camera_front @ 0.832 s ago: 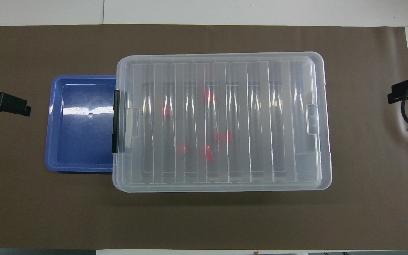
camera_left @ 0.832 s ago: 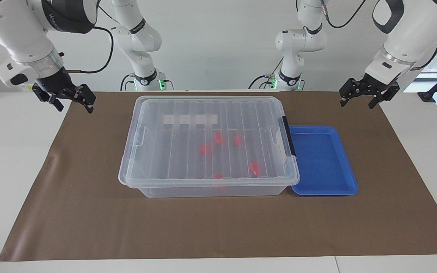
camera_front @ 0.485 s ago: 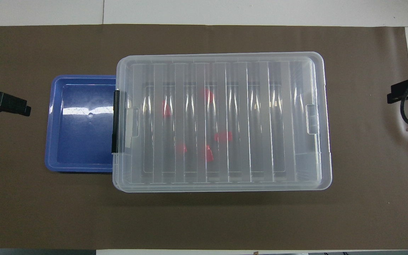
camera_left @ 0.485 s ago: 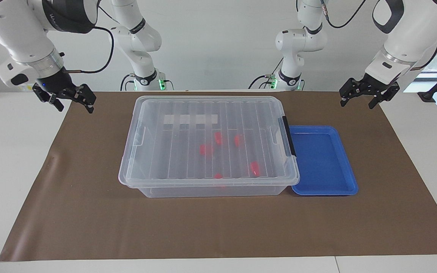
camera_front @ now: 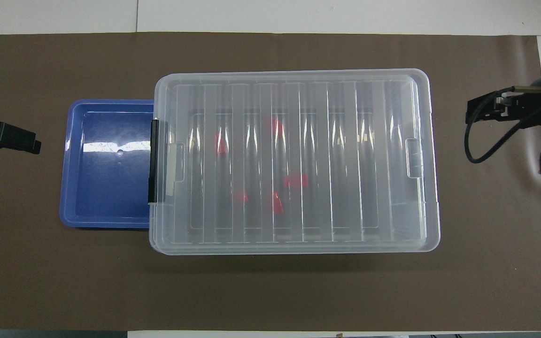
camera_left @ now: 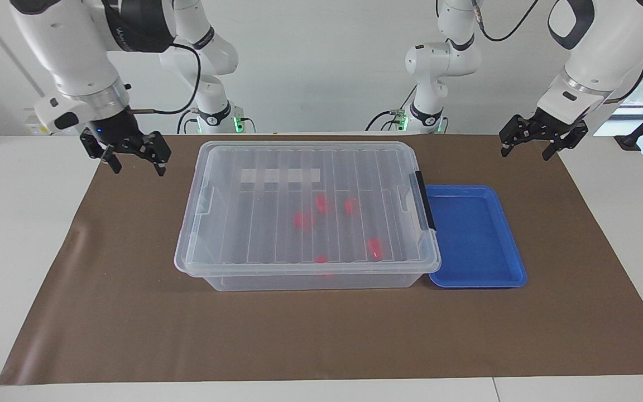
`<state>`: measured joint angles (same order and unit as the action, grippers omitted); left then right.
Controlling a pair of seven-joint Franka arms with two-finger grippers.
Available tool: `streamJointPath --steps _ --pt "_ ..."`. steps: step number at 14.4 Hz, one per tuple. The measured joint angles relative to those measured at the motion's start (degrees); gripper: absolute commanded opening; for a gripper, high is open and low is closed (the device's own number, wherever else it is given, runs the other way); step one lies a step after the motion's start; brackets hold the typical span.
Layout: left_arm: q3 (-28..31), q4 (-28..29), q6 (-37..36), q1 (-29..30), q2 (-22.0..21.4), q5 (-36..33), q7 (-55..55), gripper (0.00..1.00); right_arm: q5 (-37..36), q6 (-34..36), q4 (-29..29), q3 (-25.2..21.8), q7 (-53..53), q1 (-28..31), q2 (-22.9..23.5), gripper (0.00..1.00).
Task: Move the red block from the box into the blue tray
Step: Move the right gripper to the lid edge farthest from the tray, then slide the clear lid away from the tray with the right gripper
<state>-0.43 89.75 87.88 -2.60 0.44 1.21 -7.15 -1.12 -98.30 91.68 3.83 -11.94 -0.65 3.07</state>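
- inside the closed box [camera_left: 305, 215], mid-mat: several red blocks; the red block [camera_left: 375, 248] nearest the latch end lies under the ribbed lid [camera_front: 294, 159].
- blue tray [camera_left: 475, 279] touches the box at the left arm's end, nothing in it.
- right gripper [camera_left: 134, 158] over the mat beside the box's unlatched end, fingers spread, holding nothing; left gripper [camera_left: 524, 146] waits over the mat's edge beside the tray, also spread and bare.
- risk, as i judge it: black latch [camera_left: 425, 201] looks fastened; prying the other end could drag the box onto the tray.
- versus earlier: right gripper has swung in toward the box; left unchanged.
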Motion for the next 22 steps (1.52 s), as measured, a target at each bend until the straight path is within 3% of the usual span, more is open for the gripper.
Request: streamJointPath --steps 3,7,15,22 --pt "0.0 0.0 0.0 0.0 0.0 0.0 0.0 1.00 0.0 -6.6 4.6 0.2 -5.0 -3.9 1.0 1.00" --pt "0.0 0.0 0.0 0.0 0.0 0.0 0.0 1.00 0.0 -13.0 11.2 -0.1 -4.2 -3.5 2.2 1.00" --pt "0.0 0.0 0.0 0.0 0.0 0.0 0.0 1.00 0.0 -18.1 18.5 -0.4 0.4 -1.0 0.7 1.00" --pt "0.0 0.0 0.0 0.0 0.0 0.0 0.0 1.00 0.0 -18.7 20.3 -0.4 7.3 2.5 -0.4 1.00"
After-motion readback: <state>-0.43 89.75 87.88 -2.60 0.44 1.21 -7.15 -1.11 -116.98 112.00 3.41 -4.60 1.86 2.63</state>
